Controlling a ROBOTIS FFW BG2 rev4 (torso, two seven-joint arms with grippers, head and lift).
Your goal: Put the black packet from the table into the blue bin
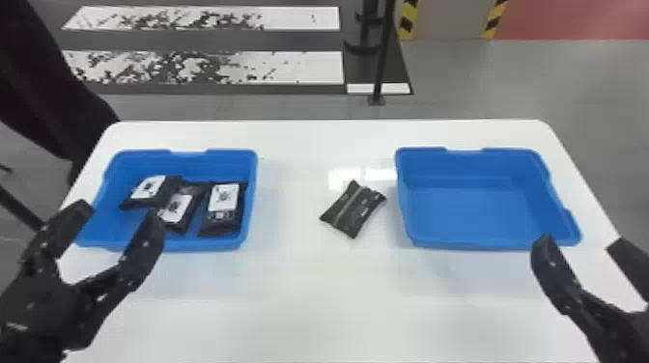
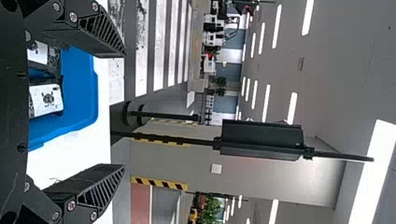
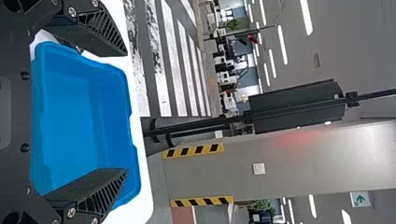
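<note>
In the head view a black packet lies flat on the white table between two blue bins. The right blue bin is empty inside; the left blue bin holds several black packets with white labels. My left gripper stands open over the near part of the left bin, nothing between its fingers. At the right edge my right gripper is open near the front right corner of the right bin. The left wrist view has the left gripper open, and the right wrist view the right gripper open.
The white table has rounded far corners, and its front part lies before both bins. Beyond it a black post stands on the floor. A dark shape rises beside the table's far left corner.
</note>
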